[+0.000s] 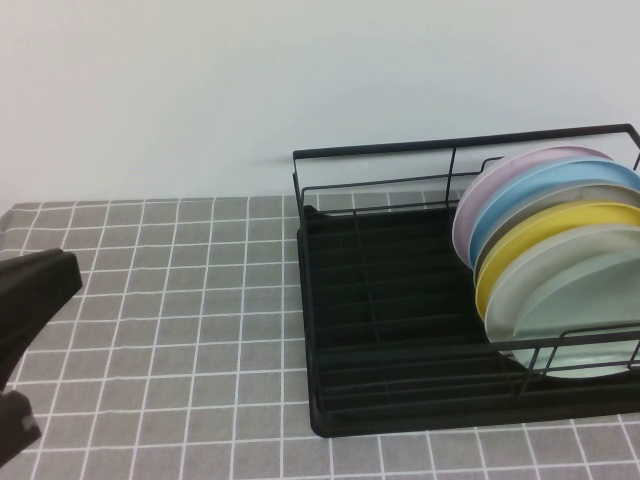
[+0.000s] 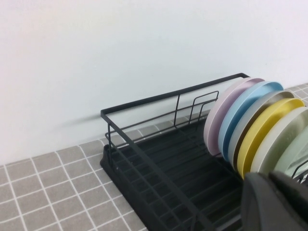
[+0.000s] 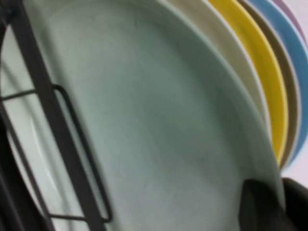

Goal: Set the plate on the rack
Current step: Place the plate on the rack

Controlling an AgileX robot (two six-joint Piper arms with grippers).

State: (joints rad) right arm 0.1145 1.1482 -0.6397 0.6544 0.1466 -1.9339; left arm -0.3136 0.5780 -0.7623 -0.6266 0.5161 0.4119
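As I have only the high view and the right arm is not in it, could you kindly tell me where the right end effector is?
Observer: The right wrist view shows the right end effector at the rim of the plate. It is opening at that rim, and the plate stands in the rack.
Operator: Thank you. And the left arm? I see only a dark bulk at the table's left edge.
Observer: In the left wrist view the left end effector is shut and holds nothing. It sits off to the rack's left and is aimed toward it.
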